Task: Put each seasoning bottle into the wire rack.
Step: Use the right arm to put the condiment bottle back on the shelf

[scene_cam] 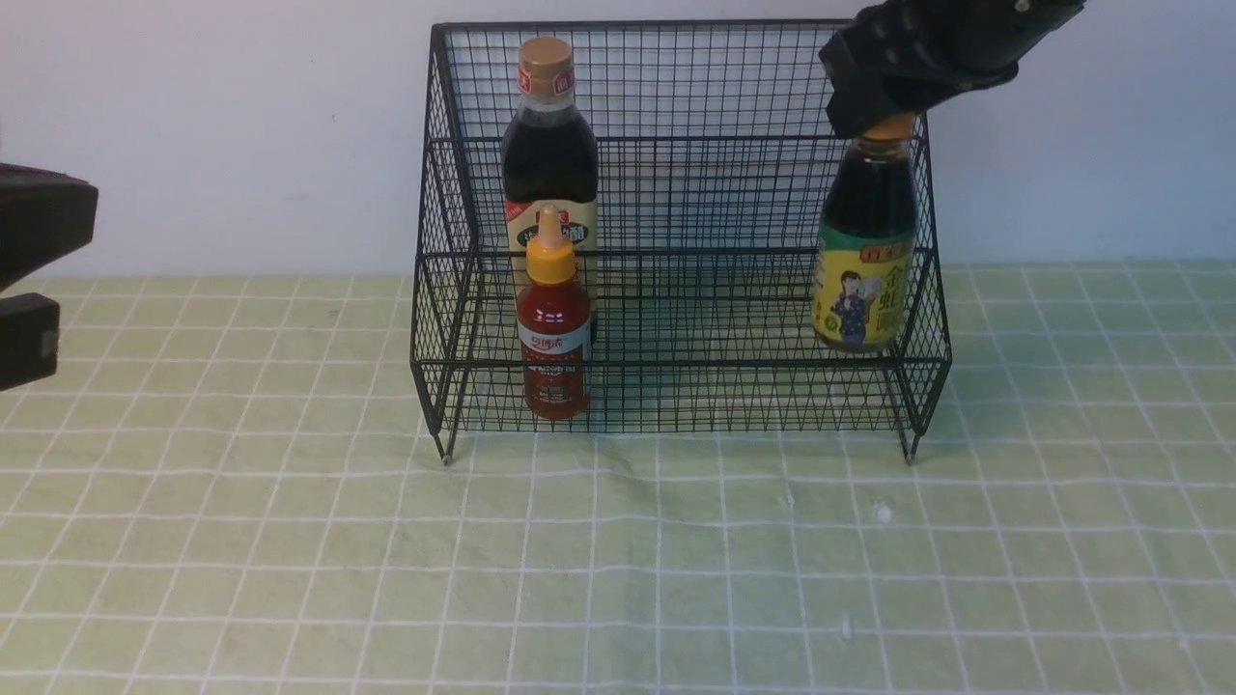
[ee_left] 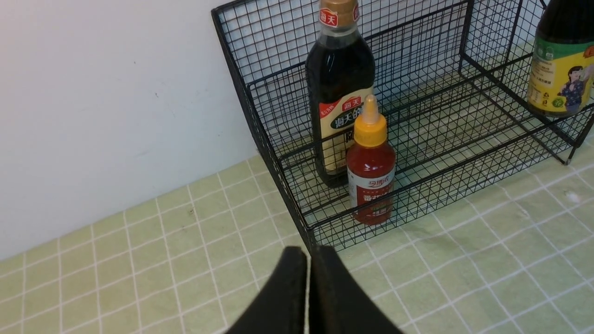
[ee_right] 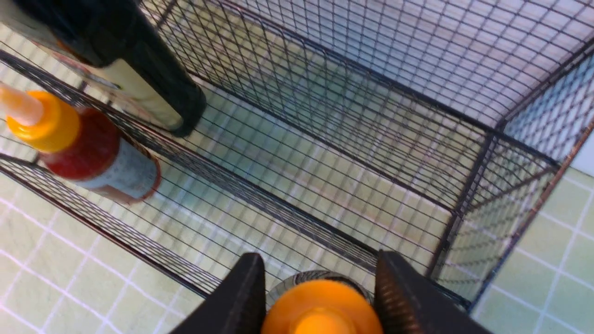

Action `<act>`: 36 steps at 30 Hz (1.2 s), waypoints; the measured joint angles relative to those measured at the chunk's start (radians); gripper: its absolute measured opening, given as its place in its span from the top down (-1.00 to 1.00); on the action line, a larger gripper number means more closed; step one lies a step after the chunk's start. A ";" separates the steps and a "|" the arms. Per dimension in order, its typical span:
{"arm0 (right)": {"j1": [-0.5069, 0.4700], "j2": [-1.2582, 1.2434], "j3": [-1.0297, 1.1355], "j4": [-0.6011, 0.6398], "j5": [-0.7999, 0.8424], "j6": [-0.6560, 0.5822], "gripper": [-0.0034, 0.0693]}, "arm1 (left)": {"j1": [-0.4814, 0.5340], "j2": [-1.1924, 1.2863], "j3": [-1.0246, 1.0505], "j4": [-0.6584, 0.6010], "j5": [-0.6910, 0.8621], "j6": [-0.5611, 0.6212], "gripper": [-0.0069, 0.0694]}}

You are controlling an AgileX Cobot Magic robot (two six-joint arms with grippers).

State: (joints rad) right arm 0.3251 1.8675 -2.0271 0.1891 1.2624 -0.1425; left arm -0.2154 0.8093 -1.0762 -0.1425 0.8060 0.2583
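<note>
Rack (scene_cam: 676, 23) holds tall bottle (scene_cam: 548, 164) and red bottle (scene_cam: 553, 338) at its left end; right gripper (scene_cam: 884, 116) pinches yellow-label bottle (scene_cam: 866, 270) by the cap at the right end; left gripper (ee_left: 307, 260) pressed together

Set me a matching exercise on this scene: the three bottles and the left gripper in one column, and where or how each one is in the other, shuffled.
Column one:
1. tall bottle
2. red bottle
3. yellow-label bottle
4. left gripper

Column two:
a. shut, outside the rack
b. front tier, towards the left end
c. held by its cap in the right gripper
d. back tier, behind another bottle

Pairs: 1-d, 2-b, 3-c, 4-a.
</note>
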 joint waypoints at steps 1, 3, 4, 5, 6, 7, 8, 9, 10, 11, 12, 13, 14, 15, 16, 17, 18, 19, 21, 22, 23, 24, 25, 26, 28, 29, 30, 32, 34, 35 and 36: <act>0.000 0.000 0.000 0.010 -0.004 -0.004 0.13 | 0.000 0.000 0.000 0.000 0.000 0.000 0.83; 0.000 0.001 0.000 0.039 -0.012 -0.023 0.13 | 0.000 0.000 0.000 0.001 0.000 0.000 0.83; 0.000 0.004 0.000 0.048 -0.013 -0.030 0.13 | 0.000 0.000 0.000 0.001 0.000 0.000 0.83; 0.000 0.006 0.000 0.056 -0.016 -0.035 0.13 | 0.000 0.000 0.000 0.002 0.000 0.000 0.83; 0.000 0.012 0.000 0.059 -0.016 -0.040 0.13 | 0.000 0.000 0.000 0.002 0.000 0.000 0.83; 0.000 0.014 0.000 0.060 -0.016 -0.040 0.13 | 0.000 0.000 0.000 0.002 0.000 0.000 0.83; 0.000 0.024 0.001 0.060 -0.016 -0.043 0.13 | 0.000 0.000 0.000 0.002 0.000 0.000 0.83; 0.000 0.030 0.001 0.059 -0.016 -0.045 0.13 | 0.000 0.000 0.000 0.002 0.001 0.000 0.83; 0.000 0.037 0.003 0.056 -0.016 -0.047 0.13 | 0.000 0.000 0.000 0.002 0.001 0.000 0.83; 0.000 0.043 0.006 0.054 -0.022 -0.048 0.13 | 0.000 0.000 0.000 0.002 0.001 0.000 0.83; 0.000 0.045 0.006 0.053 -0.036 -0.048 0.13 | 0.000 0.000 0.000 0.002 0.001 0.000 0.83; 0.000 0.045 0.006 0.052 -0.037 -0.048 0.13 | 0.000 0.000 0.000 0.002 0.001 0.000 0.83; 0.000 0.045 0.007 0.044 -0.044 -0.048 0.13 | 0.000 0.000 0.000 0.002 0.001 0.000 0.83; 0.000 0.045 0.008 0.040 -0.057 -0.048 0.13 | 0.000 0.000 0.000 0.002 0.001 0.000 0.83; 0.000 0.045 0.008 0.040 -0.058 -0.048 0.13 | 0.000 0.000 0.000 0.002 0.001 0.000 0.83; 0.000 0.045 0.008 0.034 -0.068 -0.048 0.13 | 0.000 0.000 0.000 0.002 0.001 0.000 0.83; 0.000 0.045 0.008 0.032 -0.071 -0.048 0.13 | 0.000 0.000 0.000 0.002 0.001 0.000 0.83; 0.001 0.045 0.008 0.027 -0.077 -0.048 0.13 | 0.000 0.000 0.000 0.002 0.001 0.000 0.83; 0.004 0.045 0.008 0.007 -0.089 -0.048 0.13 | 0.000 0.000 0.000 0.002 0.001 0.000 0.83; 0.005 0.045 0.008 -0.005 -0.096 -0.048 0.13 | 0.000 0.000 0.000 0.002 0.001 0.000 0.83; 0.011 0.045 0.008 -0.023 -0.098 -0.044 0.13 | 0.000 0.000 0.000 0.002 0.001 0.000 0.83; 0.015 0.045 0.008 -0.034 -0.098 -0.044 0.13 | 0.000 0.000 0.000 0.002 0.001 0.000 0.83; 0.017 0.045 0.008 -0.042 -0.098 -0.044 0.13 | 0.000 0.000 0.000 0.002 0.001 0.000 0.83; 0.021 0.045 0.008 -0.046 -0.098 -0.044 0.13 | 0.000 0.000 0.000 0.002 0.001 0.000 0.83; 0.029 0.046 0.008 -0.053 -0.094 -0.044 0.13 | 0.000 0.000 0.000 0.002 0.001 0.000 0.83; 0.032 0.046 0.008 -0.054 -0.092 -0.044 0.13 | 0.000 0.000 0.000 0.002 0.001 0.000 0.83; 0.034 0.046 0.008 -0.054 -0.090 -0.044 0.13 | 0.000 0.000 0.000 0.002 0.001 0.000 0.83; 0.040 0.046 0.008 -0.054 -0.081 -0.044 0.13 | 0.000 0.000 0.000 0.002 0.001 0.000 0.83; 0.043 0.046 0.008 -0.054 -0.068 -0.044 0.13 | 0.000 0.000 0.000 0.002 0.001 0.000 0.83; 0.043 0.046 0.008 -0.054 -0.049 -0.044 0.13 | 0.000 0.000 0.000 0.003 0.001 0.000 0.83; 0.043 0.046 0.008 -0.054 -0.039 -0.044 0.13 | 0.000 0.000 0.000 0.003 0.001 0.000 0.83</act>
State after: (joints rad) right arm 0.3677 1.9132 -2.0190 0.1348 1.2231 -0.1867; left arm -0.2154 0.8093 -1.0762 -0.1396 0.8070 0.2583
